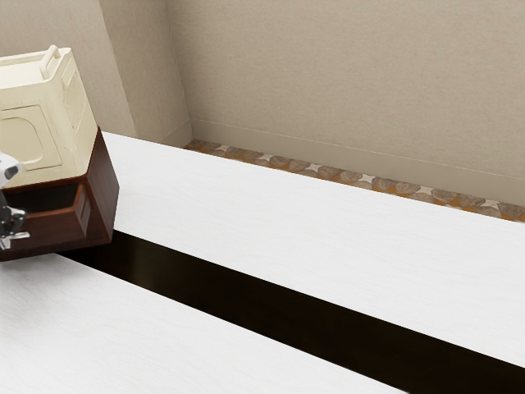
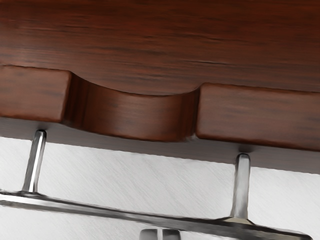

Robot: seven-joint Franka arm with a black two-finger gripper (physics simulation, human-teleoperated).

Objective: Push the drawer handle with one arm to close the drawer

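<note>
Exterior view has the dark wood cabinet (image 1: 103,190) over at its left edge, and yeah, the drawer (image 1: 49,233) is open: you can look down into its dark inside. The tool (image 1: 11,223) is right at that same edge, down at the drawer's outer side, with a bit of the arm (image 1: 8,167) just above it.

Wrist view is the good one here. The drawer's front has a curved scoop (image 2: 132,115) cut into its top edge, and the shiny metal handle (image 2: 125,215) is a long bar standing off the wood on two posts (image 2: 241,185). Two stubby grey fingertips (image 2: 171,235) sit next to each other by the bar, roughly midway between the posts, with just a thin slit between them. So the tool looks closed, with nothing pinched in it. They're right up against the bar or very near it, can't really tell if they're touching.

Other stuff: a cream boxy container (image 1: 25,144) with a little grip on top sits on the cabinet. The tabletop (image 1: 312,230) is white, and a blackish strip (image 1: 246,294) runs diagonally past the cabinet's base. Behind that there's a stone-patterned floor (image 1: 328,174) and a plain beige wall (image 1: 353,82).
</note>
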